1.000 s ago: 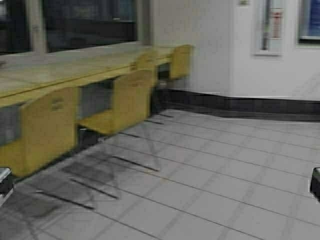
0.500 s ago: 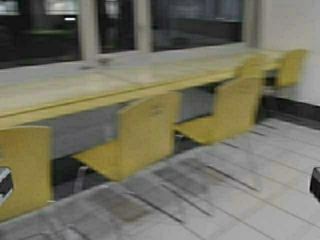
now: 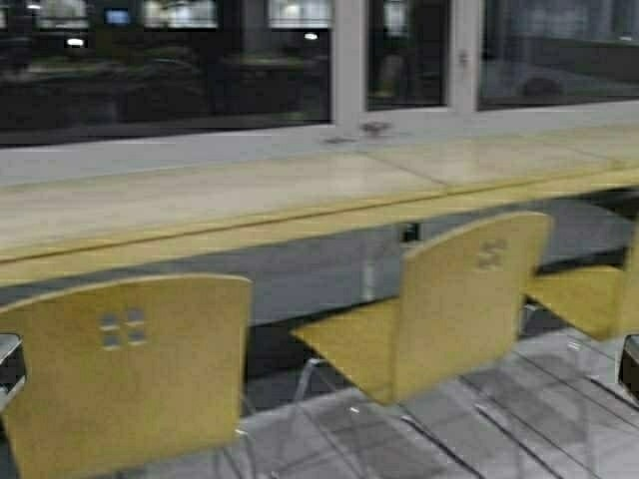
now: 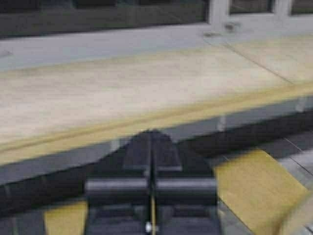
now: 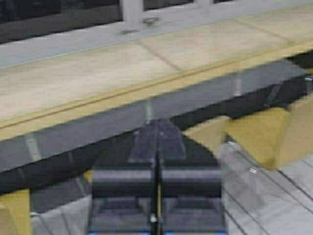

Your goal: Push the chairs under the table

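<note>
Your left tool (image 4: 151, 183) is clenched, its two fingers pressed flat together with nothing between them; you see that only in the left wrist view, since the high view catches just a sliver of it at the left border (image 3: 8, 364). Your right tool (image 5: 156, 183) is likewise pinched closed on nothing in the right wrist view, while the high view shows only its dark edge at the right border (image 3: 630, 367).

Beyond both tools, each wrist view looks straight at the thick front edge of the tabletop (image 4: 122, 93), with yellow chair seats low at the sides. The high view gives you the full layout: the long tabletop (image 3: 200, 205) runs across the frame below the dark windows (image 3: 170, 60). Three chairs stand on the tiled floor (image 3: 519, 419) on your side of it. The left chair (image 3: 130, 369) shows its back with four small cut-outs. The middle chair (image 3: 449, 299) is turned at an angle, its seat toward the tabletop's front edge. The right chair (image 3: 589, 294) is cut off by the frame.
</note>
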